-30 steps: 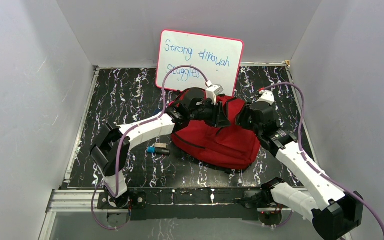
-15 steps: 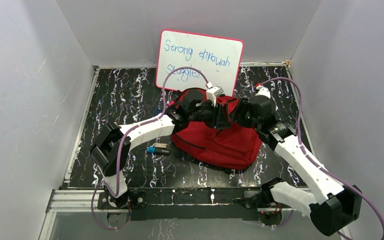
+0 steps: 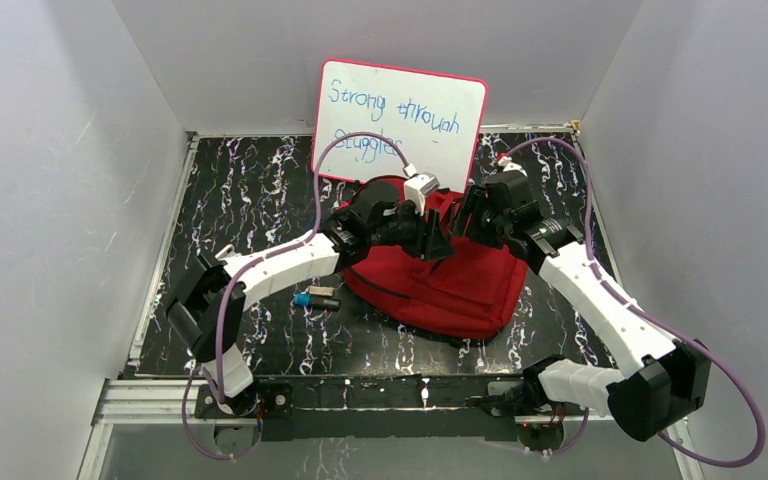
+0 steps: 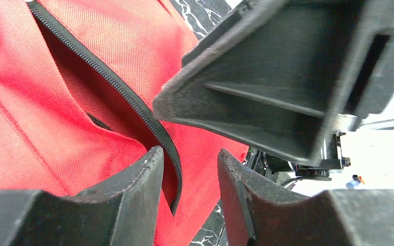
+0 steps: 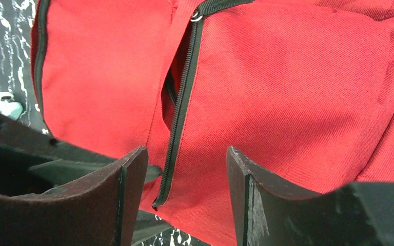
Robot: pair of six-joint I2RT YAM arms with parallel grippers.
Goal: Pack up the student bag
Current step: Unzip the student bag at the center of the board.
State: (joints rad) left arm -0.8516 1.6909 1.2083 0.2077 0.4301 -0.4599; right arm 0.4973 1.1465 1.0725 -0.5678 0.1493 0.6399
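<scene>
The student bag [image 3: 447,288], a soft red backpack, lies flat in the middle of the table. Its black zipper [image 5: 183,97] runs along a partly open slit, with a metal ring at its top end. Over the bag's far end my left gripper [image 3: 436,241] stands open; in the left wrist view red fabric and the zipper [image 4: 128,97] show behind its fingers [image 4: 146,177]. From the right, my right gripper [image 3: 465,222] reaches in, open and almost touching the left one. In the right wrist view its jaws straddle the zipper's lower end without pinching it.
A whiteboard [image 3: 400,120] with handwriting leans on the back wall behind the bag. A small blue-capped item [image 3: 317,299] lies on the dark marbled table [image 3: 230,200] left of the bag. A pale object [image 5: 7,105] rests beside the bag. White walls enclose the table.
My right gripper has swung left and forward over the bag's far end toward the left gripper and opened wider. The left gripper has opened a little and shifted slightly.
</scene>
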